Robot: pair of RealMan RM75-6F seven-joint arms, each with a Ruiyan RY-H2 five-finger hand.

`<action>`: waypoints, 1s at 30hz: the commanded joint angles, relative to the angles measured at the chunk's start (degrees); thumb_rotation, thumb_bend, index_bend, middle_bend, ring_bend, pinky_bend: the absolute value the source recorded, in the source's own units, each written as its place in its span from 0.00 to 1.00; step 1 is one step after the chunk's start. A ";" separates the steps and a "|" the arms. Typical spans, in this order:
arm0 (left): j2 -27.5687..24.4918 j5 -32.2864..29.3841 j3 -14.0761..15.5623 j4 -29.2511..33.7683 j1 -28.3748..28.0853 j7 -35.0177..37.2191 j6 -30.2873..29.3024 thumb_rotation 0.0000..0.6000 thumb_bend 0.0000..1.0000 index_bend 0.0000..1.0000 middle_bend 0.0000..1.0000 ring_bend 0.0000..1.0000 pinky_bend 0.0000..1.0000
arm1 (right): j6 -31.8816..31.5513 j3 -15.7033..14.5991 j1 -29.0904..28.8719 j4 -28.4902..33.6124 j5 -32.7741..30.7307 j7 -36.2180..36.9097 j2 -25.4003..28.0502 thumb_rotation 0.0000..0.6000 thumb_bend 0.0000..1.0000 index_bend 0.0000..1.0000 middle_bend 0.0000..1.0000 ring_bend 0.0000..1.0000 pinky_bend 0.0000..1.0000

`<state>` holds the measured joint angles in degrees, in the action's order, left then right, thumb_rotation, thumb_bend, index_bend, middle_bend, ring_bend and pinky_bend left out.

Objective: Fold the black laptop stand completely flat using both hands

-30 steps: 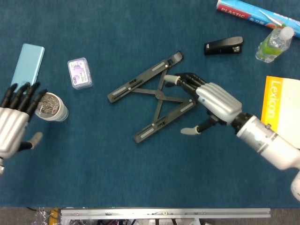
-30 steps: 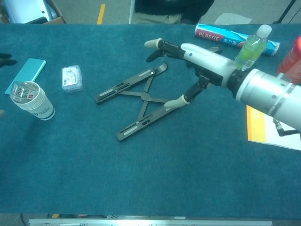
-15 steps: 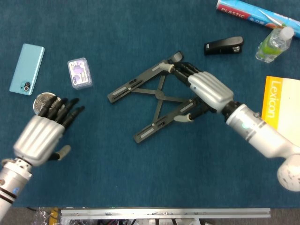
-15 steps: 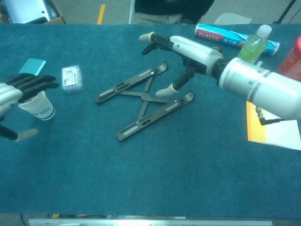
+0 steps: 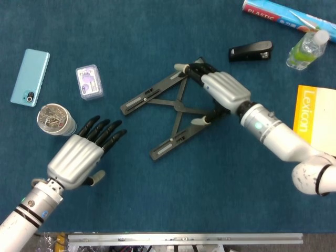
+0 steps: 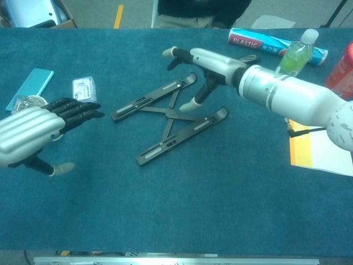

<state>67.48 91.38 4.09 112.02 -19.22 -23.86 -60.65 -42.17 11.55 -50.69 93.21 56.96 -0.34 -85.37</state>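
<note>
In the head view, the black laptop stand [image 5: 176, 109] is seen lying spread open on the blue table [image 5: 157, 199], its two long bars roughly parallel and joined by crossed thin links at the middle. The right hand [image 5: 218, 89] is placed over the stand's far end; its fingers are spread, with a fingertip near the upper bar's hooked end and the thumb by the lower bar, though actual contact cannot be made out. Nothing is gripped by it. The left hand [image 5: 84, 152] is held well to the left of the stand, fingers straight and fanned toward it, holding nothing; a paper cup [image 5: 55, 119] sits just beyond it. In the chest view, the stand [image 6: 165, 118] is shown flat on the cloth, still unfolded, beneath and left of the right hand [image 6: 204, 66], whose fingers are stretched wide above the upper bar. The left hand [image 6: 38, 130] is seen open, apart from the stand.
</note>
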 commanded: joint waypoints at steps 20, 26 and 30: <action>-3.33 0.04 1.67 -3.71 3.66 4.94 -7.60 1.00 0.25 0.00 0.00 0.00 0.00 | -4.95 -13.14 8.81 0.65 11.78 -8.58 8.05 1.00 0.02 0.00 0.24 0.00 0.00; -3.64 -0.20 1.67 -4.47 3.90 6.17 -8.04 1.00 0.25 0.00 0.00 0.00 0.00 | -5.10 -13.61 10.15 -0.24 10.56 -9.54 7.53 1.00 0.02 0.00 0.26 0.00 0.00; -3.65 -0.52 1.74 -4.86 4.06 6.66 -8.09 1.00 0.25 0.00 0.00 0.00 0.00 | -4.75 -13.04 10.92 -0.44 9.40 -8.00 7.13 1.00 0.02 0.00 0.20 0.00 0.04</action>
<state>63.82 90.88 5.82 107.17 -15.18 -17.22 -68.73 -47.17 -1.82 -40.10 92.85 66.87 -9.26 -78.04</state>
